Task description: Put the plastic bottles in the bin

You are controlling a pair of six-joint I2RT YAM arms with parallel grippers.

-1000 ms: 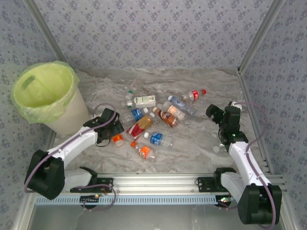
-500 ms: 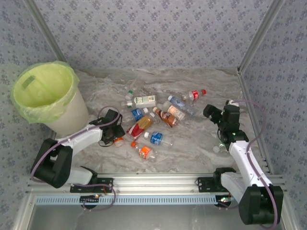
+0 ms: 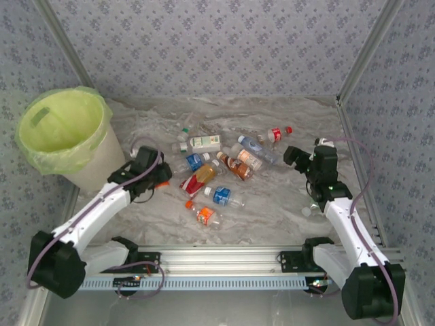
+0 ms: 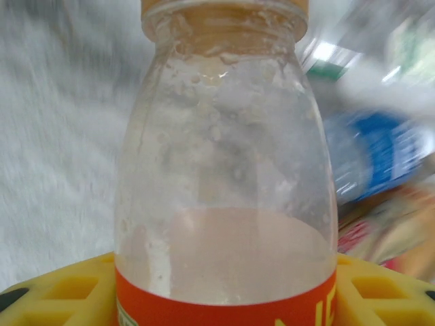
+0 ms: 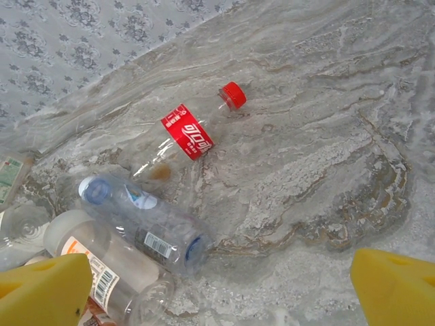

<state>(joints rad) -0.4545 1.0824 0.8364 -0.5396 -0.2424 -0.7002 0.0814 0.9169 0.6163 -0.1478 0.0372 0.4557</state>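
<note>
Left jaws pinch one orange-labelled bottle (image 4: pixel 224 204), the yellow pads (image 4: pixel 54 295) pressed against either side of its label. In the left wrist view its neck points to twelve o'clock and a pale pinkish layer sits low inside it. From above, the left arm (image 3: pixel 102 207) holds this bottle at about nine o'clock of the heap, between the heap and the bin (image 3: pixel 102 163).

Right jaws are spread wide, one yellow pad (image 5: pixel 41 288) at seven o'clock and the other at five o'clock of the right wrist view, bare worktop (image 5: pixel 306 170) between them. They hang at three o'clock of the heap, touching nothing.

One bin stands at ten o'clock of the worktop, white-walled, with a lime-green bag over its rim.

I count ten plastic bottles (image 3: pixel 221 196) lying loose at the worktop's middle, though overlap makes that count unsure. Nearest the right jaws are three: a red-labelled, red-capped bottle (image 5: pixel 197 132), a clear blue-capped bottle (image 5: pixel 146 221) just beside it at seven o'clock, and a white-capped bottle (image 5: pixel 95 265) touching that one.
</note>
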